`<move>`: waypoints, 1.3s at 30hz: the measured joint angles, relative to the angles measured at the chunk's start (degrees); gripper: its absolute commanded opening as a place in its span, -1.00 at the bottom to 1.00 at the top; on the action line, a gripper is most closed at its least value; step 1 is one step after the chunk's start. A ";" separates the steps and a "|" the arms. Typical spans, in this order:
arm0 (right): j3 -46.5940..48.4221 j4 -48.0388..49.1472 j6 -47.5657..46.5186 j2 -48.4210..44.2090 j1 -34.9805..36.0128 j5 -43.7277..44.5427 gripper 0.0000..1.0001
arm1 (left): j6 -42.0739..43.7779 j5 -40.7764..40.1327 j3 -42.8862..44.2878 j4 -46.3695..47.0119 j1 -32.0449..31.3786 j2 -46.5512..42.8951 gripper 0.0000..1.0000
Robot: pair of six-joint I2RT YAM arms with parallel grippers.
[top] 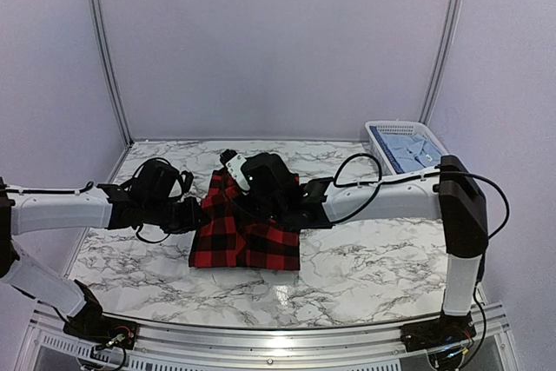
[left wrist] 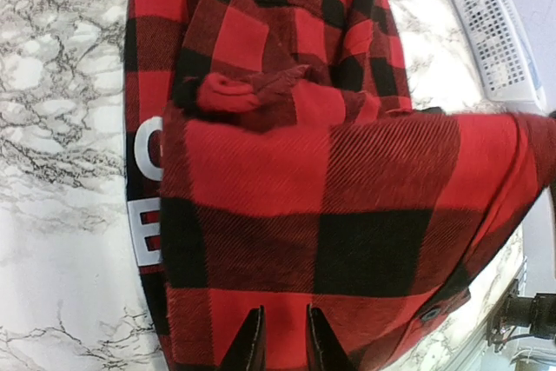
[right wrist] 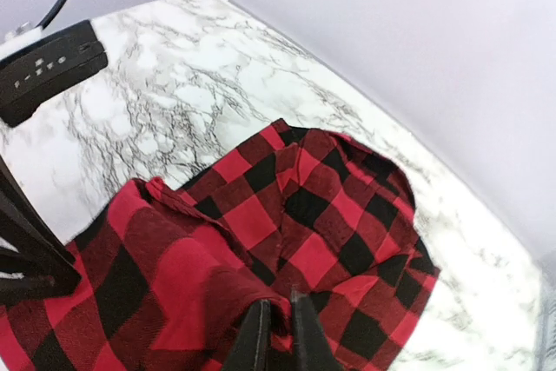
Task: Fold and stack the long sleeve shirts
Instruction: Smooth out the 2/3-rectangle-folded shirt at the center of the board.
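folding the red-and-black shirt [top: 248, 241], which lies mid-table: left gripper [left wrist: 284, 336] and right gripper [right wrist: 274, 323] each pinch a raised fold, jaws nearly together. next, i judge, carry the fold over evenly. open table [top: 373, 258] shows on every side; the pale blue shirt [top: 407, 147] lies in the basket [top: 395, 123], far right.

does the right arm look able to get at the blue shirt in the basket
Probably not yet: the right fingers are shut on the red-and-black shirt. The blue shirt lies uncovered in the basket on that arm's side, so the way looks free once it lets go.
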 measured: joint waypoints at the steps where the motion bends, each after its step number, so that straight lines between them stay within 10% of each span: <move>1: -0.42 0.66 -0.28 -0.37 0.00 0.26 -0.67 | -0.09 0.02 0.00 -0.02 0.00 0.48 -0.67; 10: -6.54 -1.20 5.25 -0.94 -0.72 -1.53 -0.08 | -0.26 0.09 0.00 -0.61 0.33 2.60 -0.67; 39: -5.14 -11.50 24.63 -0.61 -11.26 -18.97 -0.11 | -0.59 6.03 13.57 3.34 -1.60 26.03 -0.64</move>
